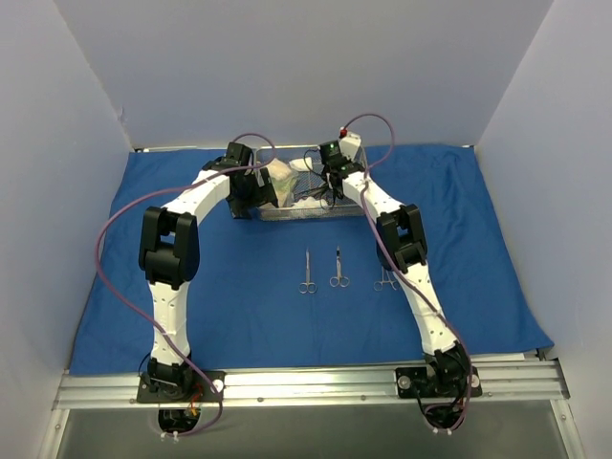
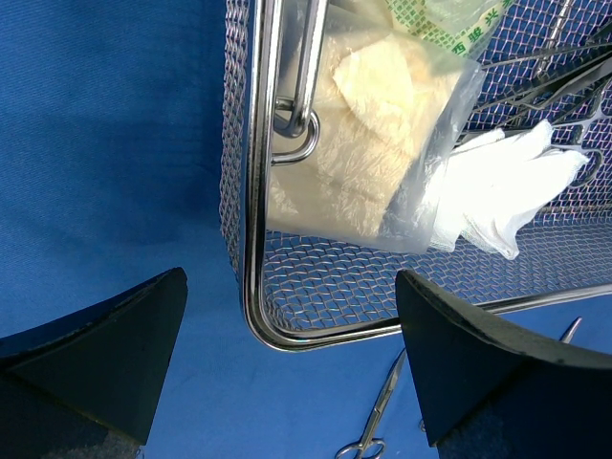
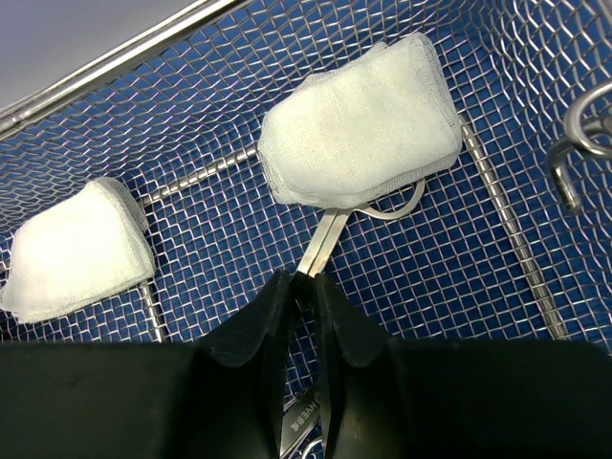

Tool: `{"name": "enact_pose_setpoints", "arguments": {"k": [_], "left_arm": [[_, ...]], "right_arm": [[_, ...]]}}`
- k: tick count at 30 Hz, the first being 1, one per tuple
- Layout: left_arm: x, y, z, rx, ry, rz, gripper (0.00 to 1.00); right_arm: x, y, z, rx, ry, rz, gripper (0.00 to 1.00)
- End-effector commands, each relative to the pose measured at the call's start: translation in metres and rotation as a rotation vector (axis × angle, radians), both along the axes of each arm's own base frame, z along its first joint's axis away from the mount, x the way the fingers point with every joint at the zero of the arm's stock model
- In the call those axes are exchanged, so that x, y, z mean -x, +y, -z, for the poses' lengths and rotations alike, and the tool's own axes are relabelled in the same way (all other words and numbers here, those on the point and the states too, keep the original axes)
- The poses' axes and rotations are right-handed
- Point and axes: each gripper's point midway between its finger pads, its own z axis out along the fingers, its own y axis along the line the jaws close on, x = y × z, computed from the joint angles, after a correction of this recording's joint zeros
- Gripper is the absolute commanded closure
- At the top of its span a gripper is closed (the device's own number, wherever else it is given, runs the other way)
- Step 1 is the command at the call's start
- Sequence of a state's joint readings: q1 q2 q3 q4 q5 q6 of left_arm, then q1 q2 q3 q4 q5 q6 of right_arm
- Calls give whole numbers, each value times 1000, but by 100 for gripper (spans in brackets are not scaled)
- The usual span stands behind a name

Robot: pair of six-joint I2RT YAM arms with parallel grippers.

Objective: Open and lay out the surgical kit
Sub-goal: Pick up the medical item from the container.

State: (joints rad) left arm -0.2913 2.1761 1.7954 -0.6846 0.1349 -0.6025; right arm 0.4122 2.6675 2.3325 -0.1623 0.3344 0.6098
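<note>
lying in right tool: scissors, perhaps

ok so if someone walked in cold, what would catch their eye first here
The right gripper deep in the wire-mesh tray, pinching a thin steel instrument whose far end hides under a white gauze pad. Next, the blue cloth spread wide, with a row of three steel instruments laid out in front of the tray. The left gripper hangs wide open over the tray's corner.
</note>
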Motion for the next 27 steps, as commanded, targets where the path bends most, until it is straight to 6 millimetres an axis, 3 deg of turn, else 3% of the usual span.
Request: {"name": "enact_pose_setpoints", "arguments": {"k": [1,3,9,17,27], "left_arm": [[4,-5,-29,19,-40,25,0],[4,-4,-30,19,-43,24,0],[2,-5,-39,28,-66,24,0],[1,-6,-42,33,-74,25,0],[0,-7,-44,38,-79,26,0]], "right_arm": [[33,-28,41,121,123,23,100],[21,-20,11,98,29,14,100],[8,-2,-38,54,-124,-4,100],[9,2,-57,61,-172,-17,100],[8,2,-100,50,-263,-11,100]]}}
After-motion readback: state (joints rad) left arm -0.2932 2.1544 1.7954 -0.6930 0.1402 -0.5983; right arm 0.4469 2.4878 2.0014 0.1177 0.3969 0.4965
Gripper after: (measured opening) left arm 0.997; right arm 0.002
